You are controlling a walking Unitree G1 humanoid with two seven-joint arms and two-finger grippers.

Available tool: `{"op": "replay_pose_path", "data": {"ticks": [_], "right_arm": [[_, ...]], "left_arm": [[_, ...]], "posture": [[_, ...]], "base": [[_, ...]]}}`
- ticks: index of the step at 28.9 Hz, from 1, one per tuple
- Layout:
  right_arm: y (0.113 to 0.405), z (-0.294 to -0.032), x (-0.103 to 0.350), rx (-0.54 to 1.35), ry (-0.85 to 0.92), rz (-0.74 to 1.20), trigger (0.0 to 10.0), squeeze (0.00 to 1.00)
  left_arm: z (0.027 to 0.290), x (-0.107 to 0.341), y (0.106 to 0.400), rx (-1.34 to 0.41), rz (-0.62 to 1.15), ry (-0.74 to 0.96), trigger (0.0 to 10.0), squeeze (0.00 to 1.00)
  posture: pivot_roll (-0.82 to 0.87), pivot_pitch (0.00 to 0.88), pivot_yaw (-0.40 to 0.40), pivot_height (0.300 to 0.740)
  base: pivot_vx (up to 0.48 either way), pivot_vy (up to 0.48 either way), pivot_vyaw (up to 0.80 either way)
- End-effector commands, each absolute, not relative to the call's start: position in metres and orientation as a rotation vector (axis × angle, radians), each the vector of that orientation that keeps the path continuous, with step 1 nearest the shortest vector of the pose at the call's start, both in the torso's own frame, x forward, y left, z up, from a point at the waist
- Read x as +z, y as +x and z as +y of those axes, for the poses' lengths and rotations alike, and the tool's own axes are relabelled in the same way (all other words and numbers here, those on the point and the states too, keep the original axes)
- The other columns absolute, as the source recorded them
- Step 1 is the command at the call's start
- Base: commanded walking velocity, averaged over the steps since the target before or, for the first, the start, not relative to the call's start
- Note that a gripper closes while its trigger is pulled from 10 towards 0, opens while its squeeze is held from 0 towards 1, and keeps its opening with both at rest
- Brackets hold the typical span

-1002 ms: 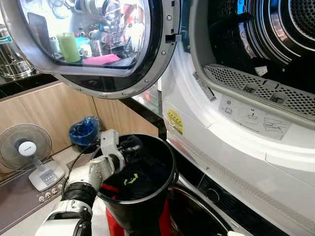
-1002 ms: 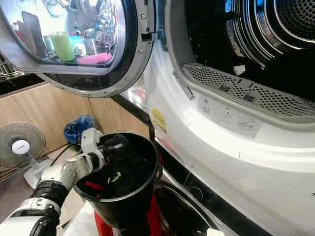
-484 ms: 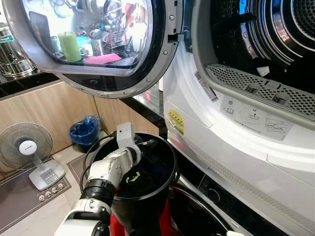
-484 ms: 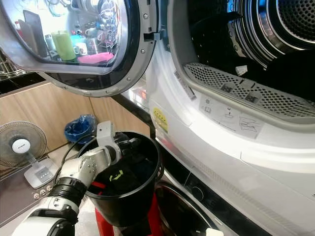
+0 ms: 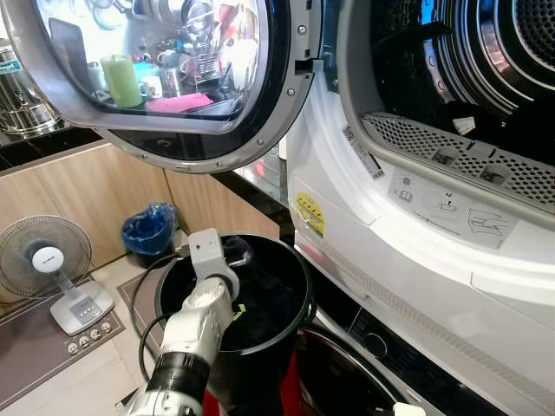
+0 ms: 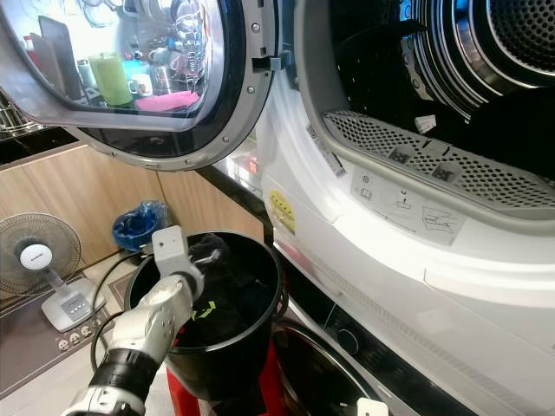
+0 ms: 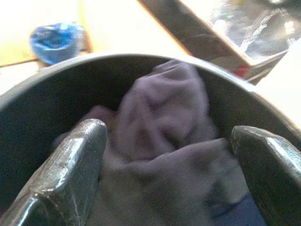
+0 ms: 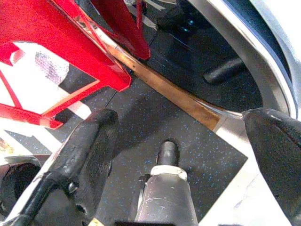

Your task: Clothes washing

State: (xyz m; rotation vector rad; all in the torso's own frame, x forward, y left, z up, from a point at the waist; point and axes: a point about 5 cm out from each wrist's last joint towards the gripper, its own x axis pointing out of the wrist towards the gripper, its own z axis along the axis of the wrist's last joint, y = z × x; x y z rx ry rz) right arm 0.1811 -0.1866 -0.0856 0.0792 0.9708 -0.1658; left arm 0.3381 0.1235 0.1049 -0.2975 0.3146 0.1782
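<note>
My left gripper (image 7: 164, 155) reaches into the round black plastic bucket (image 5: 286, 334) at lower centre, fingers (image 7: 70, 165) spread around the dark crumpled clothes (image 7: 160, 122), apparently not yet pinching, since the open white dryer drum (image 5: 468, 78) awaits above.

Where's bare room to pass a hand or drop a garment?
Free: the open dryer drum, above its perforated lint grille. Crowded: the black bucket, filled with dark clothes with the left hand over them, open.
</note>
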Motion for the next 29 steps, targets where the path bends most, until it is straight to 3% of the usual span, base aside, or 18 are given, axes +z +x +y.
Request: {"op": "replay_pose_path", "data": {"ticks": [1,10,18,29], "right_arm": [[0.18,-0.184,-0.086,-0.157,0.075,0.98,10.0,0.0],[0.179,-0.187,-0.087,-0.152,0.058,0.983,10.0,0.0],[0.18,-0.186,-0.087,-0.128,0.034,0.984,10.0,0.0],[0.178,-0.192,-0.086,-0.121,-0.005,0.989,10.0,0.0]], "left_arm": [[0.124,0.107,0.334,0.207,0.308,-0.277,10.0,0.0],[0.111,0.112,0.308,0.229,0.324,-0.322,10.0,0.0],[0.117,0.091,0.312,0.288,0.48,-0.562,10.0,0.0],[0.114,0.094,0.324,0.241,0.487,-0.628,10.0,0.0]], "posture": [[0.06,0.0,0.013,0.74],[0.07,0.0,0.011,0.74],[0.06,0.0,-0.004,0.74],[0.05,0.0,-0.02,0.74]], "base": [[0.0,0.0,0.0],[0.0,0.0,0.0],[0.0,0.0,0.0],[0.0,0.0,0.0]]}}
